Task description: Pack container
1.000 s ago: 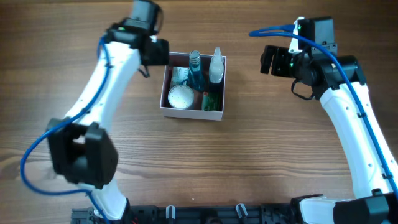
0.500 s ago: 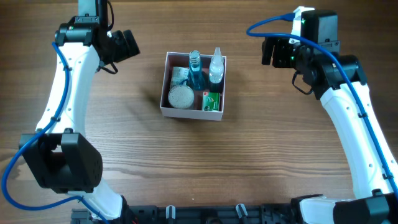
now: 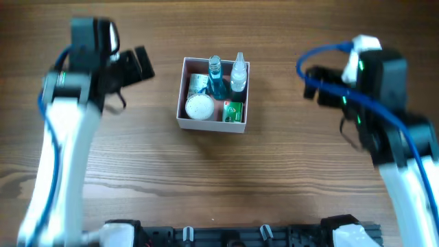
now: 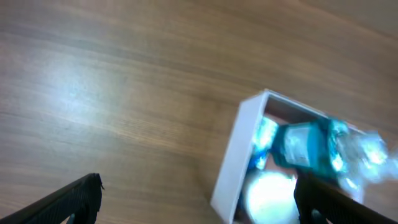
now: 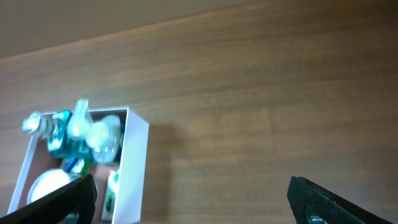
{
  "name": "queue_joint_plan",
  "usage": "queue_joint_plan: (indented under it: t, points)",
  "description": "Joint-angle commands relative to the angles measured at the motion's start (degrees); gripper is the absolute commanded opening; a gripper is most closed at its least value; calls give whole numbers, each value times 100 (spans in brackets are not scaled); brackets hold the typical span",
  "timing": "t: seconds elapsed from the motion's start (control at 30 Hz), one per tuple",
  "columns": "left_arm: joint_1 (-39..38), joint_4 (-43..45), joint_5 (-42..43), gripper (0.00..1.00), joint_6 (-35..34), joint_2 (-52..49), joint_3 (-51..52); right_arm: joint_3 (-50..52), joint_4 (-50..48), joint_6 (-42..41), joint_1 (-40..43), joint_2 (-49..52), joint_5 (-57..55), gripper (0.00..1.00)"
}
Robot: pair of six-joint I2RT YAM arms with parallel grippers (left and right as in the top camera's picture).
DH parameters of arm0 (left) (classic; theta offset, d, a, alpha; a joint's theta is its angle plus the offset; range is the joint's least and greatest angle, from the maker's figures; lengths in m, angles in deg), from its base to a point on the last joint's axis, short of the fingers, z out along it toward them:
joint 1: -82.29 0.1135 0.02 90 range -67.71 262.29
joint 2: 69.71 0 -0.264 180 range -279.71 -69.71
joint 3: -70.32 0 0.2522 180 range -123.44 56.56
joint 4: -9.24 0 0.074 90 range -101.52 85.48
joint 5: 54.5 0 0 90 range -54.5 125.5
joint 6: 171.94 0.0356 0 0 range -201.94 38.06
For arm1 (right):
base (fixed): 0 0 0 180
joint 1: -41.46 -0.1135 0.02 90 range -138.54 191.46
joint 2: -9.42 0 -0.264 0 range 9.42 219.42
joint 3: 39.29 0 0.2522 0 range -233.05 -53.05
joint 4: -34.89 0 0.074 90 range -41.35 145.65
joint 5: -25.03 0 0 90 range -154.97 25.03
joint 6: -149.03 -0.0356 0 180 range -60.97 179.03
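Observation:
The container (image 3: pixel 182 93), a square shallow box with white walls, sits at the table's middle back. In it are a blue bottle (image 3: pixel 215 77), a clear spray bottle (image 3: pixel 238 73), a round white-lidded jar (image 3: pixel 199 106) and a green packet (image 3: pixel 233 110). The container also shows in the left wrist view (image 4: pixel 235 155) and in the right wrist view (image 5: pixel 133 163). My left gripper (image 3: pixel 140 63) is open and empty, off to the box's left. My right gripper (image 3: pixel 314 84) is open and empty, off to the box's right. Both arms are blurred.
Bare wooden table (image 3: pixel 219 178) lies on all sides of the box. A black rail (image 3: pixel 226 235) runs along the front edge.
Both arms have pulled back towards the front and away from the box. The box and its contents have not moved.

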Motion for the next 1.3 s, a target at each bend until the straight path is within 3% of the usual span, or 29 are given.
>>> queue_joint_plan:
  t: [0.0, 0.17, 0.37, 0.6, 1.13, 1.27]
  points:
    - [-31, 258, 79, 100, 96, 1462, 1366, 1067, -9, -382, 13, -1071, -125, 100]
    - [-31, 529, 76, 100, 114, 3801, 3077, 2518, 57, -420, 13, -2861, -125, 100]
    - [-31, 468, 109, 100, 70, 5311, 3560, 3010, 111, -433, 13, -3676, -120, 100]
    - [-28, 278, 247, 100, 74, 5587, 3560, 3010, 76, -1069, 13, -3589, -98, 100]
    - [-28, -492, 247, 100, 74, 5582, 3560, 3025, 37, -988, 15, -3558, -275, 100]
    - [-28, -492, 247, 100, 74, 5582, 3560, 3386, -1115, 223, 42, -3663, 55, 100]
